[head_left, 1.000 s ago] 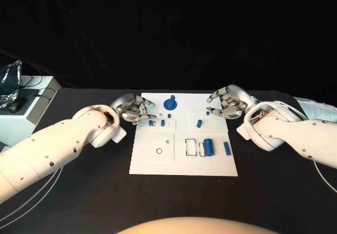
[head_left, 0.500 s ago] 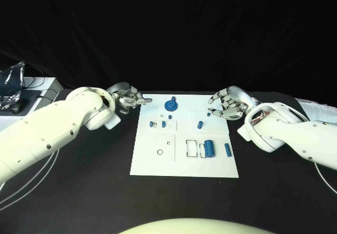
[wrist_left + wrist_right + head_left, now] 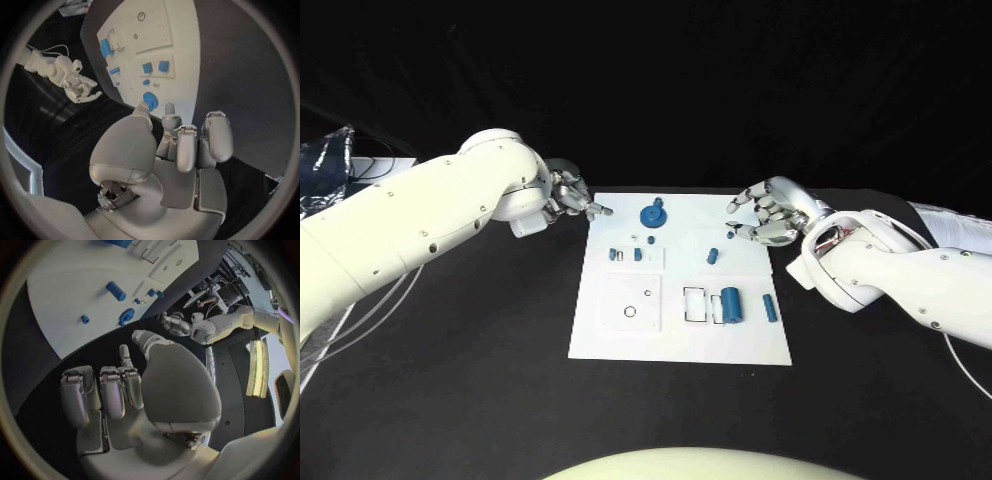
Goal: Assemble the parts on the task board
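Note:
The white task board (image 3: 679, 335) lies mid-table. On it are a blue round knob (image 3: 652, 213) at the far edge, two small blue pieces (image 3: 625, 254) left of centre, another small piece (image 3: 713, 256), a blue cylinder (image 3: 730, 300) and a slim blue pin (image 3: 769, 307). My left hand (image 3: 571, 197) hovers just off the board's far left corner, fingers bent, nothing in them; the left wrist view shows the fingers (image 3: 187, 145) with the board (image 3: 181, 45) beyond them. My right hand (image 3: 764, 212) hangs over the far right corner, fingers curved and apart, empty.
A white box (image 3: 336, 200) with a foil bag (image 3: 322, 165) stands at the table's left edge. Cables trail along the left side. Black tabletop surrounds the board. The right wrist view shows my left hand (image 3: 175, 325) across the board (image 3: 75, 295).
My left arm has drawn the hand back from over the small pieces to just off the board's far left corner. The right hand has barely moved.

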Tool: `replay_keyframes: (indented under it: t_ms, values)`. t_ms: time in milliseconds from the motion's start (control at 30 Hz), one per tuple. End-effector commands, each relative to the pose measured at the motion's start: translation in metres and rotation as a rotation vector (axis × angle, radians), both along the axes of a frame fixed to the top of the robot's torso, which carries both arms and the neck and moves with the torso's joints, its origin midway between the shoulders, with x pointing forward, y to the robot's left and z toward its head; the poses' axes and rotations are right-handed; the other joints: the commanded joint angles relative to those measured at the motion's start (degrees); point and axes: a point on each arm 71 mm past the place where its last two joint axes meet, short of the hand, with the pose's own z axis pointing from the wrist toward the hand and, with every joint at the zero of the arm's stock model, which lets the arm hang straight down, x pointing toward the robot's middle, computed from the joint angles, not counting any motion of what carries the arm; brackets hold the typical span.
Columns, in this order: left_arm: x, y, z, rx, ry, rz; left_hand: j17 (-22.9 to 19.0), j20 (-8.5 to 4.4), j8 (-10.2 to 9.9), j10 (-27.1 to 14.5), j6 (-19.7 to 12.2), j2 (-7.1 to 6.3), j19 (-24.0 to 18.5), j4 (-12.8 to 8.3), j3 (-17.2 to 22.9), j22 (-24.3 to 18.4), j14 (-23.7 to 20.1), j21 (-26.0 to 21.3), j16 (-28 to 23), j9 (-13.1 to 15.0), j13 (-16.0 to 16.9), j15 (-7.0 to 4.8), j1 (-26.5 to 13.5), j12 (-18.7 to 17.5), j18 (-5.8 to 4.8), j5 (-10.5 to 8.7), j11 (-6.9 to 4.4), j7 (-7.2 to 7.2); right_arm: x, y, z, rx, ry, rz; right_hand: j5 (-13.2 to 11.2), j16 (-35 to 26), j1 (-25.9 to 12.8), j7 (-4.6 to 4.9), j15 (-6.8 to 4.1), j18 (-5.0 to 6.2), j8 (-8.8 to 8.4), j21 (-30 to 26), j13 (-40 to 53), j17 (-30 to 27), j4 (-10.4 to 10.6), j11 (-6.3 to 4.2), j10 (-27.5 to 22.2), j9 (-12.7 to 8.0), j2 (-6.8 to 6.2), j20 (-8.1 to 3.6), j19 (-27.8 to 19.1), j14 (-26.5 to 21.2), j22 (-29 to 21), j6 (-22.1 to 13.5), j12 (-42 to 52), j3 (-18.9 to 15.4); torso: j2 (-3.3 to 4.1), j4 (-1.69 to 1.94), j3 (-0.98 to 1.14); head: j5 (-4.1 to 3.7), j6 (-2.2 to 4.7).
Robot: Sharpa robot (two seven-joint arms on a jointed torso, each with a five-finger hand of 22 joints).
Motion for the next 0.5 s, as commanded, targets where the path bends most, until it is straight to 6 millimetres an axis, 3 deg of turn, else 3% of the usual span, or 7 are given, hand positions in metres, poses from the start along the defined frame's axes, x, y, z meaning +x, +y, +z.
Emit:
replay_keyframes:
  t_ms: [33, 200, 267, 300, 500]
  values:
    - [-0.004, -0.003, -0.007, 0.053, 0.135, -0.029, 7.21, 0.08, -0.8, -1.33, -0.54, 0.11, -0.9, -0.12, 0.32, 0.2, 2.93, -0.67, -0.29, 0.13, -1.15, -0.02, 1.09, -0.94, -0.28, 0.4, 0.25, 0.25, 0.0, 0.002, 0.0, -0.005, -0.009, 0.007, 0.08, -0.23, -0.55, -0.17, -0.4, 0.01, 0.15, 0.35, 13.12, 12.39, 0.05, -0.39, 4.11, 0.08, -0.04, -0.3, 5.9, 5.4, 15.09, -0.23, 0.1, 0.18, 0.05, 0.14, -0.09, -0.01, -0.03]
    - [-0.003, -0.011, -0.013, 0.036, 0.186, -0.041, 6.73, 0.47, -2.76, -2.79, -0.79, -0.45, -1.47, -0.08, 3.47, -0.28, 2.56, -1.22, -0.58, 0.27, -1.76, 0.46, 1.87, -2.08, -0.13, 0.61, 0.74, 0.77, 0.0, 0.002, 0.002, 0.007, -0.034, -0.002, 0.12, -0.3, -0.74, -0.17, -0.39, 0.03, 0.17, 0.28, 13.01, 12.17, 0.1, -0.39, 4.0, 0.08, -0.06, -0.3, 5.87, 5.34, 15.03, -0.24, -0.01, 0.18, 0.0, 0.07, -0.06, 0.21, -0.09]
    - [-0.003, -0.013, -0.016, 0.039, 0.201, -0.045, 6.85, 0.7, -4.12, -3.02, -0.68, -1.72, -1.55, -0.06, 6.52, -0.29, 2.53, -1.25, -0.63, 0.36, -1.4, 0.7, 1.19, -2.37, -0.12, 0.61, 0.99, 1.06, 0.0, 0.002, 0.003, 0.015, -0.046, -0.007, 0.13, -0.32, -0.77, -0.17, -0.39, 0.06, 0.17, 0.18, 12.92, 12.12, 0.1, -0.39, 3.92, 0.08, -0.08, -0.3, 5.82, 5.33, 14.96, -0.26, -0.09, 0.17, -0.01, 0.05, -0.07, 0.24, -0.07]
    - [-0.002, -0.015, -0.019, 0.043, 0.211, -0.048, 6.93, 0.89, -5.36, -3.27, -0.43, -3.29, -1.6, -0.06, 10.25, -0.27, 2.5, -1.25, -0.7, 0.61, -1.14, 0.87, -0.02, -2.72, -0.11, 0.55, 1.22, 1.24, 0.001, 0.002, 0.004, 0.024, -0.055, -0.012, 0.14, -0.35, -0.81, -0.16, -0.39, 0.08, 0.16, 0.09, 12.81, 12.03, 0.11, -0.38, 3.8, 0.07, -0.14, -0.3, 5.78, 5.31, 14.89, -0.28, -0.21, 0.15, -0.01, 0.05, -0.07, 0.24, -0.07]
    - [-0.001, -0.025, -0.026, 0.04, 0.222, -0.054, 7.24, 1.21, -7.18, -3.67, -0.53, -5.79, -1.62, -0.1, 15.93, -0.18, 2.56, -1.16, -0.74, 1.12, -0.71, 1.23, -1.87, -3.14, -0.11, 0.51, 1.58, 1.71, 0.001, 0.002, 0.006, 0.058, -0.074, -0.027, 0.15, -0.38, -0.9, -0.15, -0.39, 0.22, 0.14, -0.4, 12.57, 11.95, 0.1, -0.38, 3.55, 0.06, -0.25, -0.3, 5.54, 5.29, 14.53, -0.36, -0.45, 0.11, 0.11, -0.02, -0.17, 0.27, -0.11]
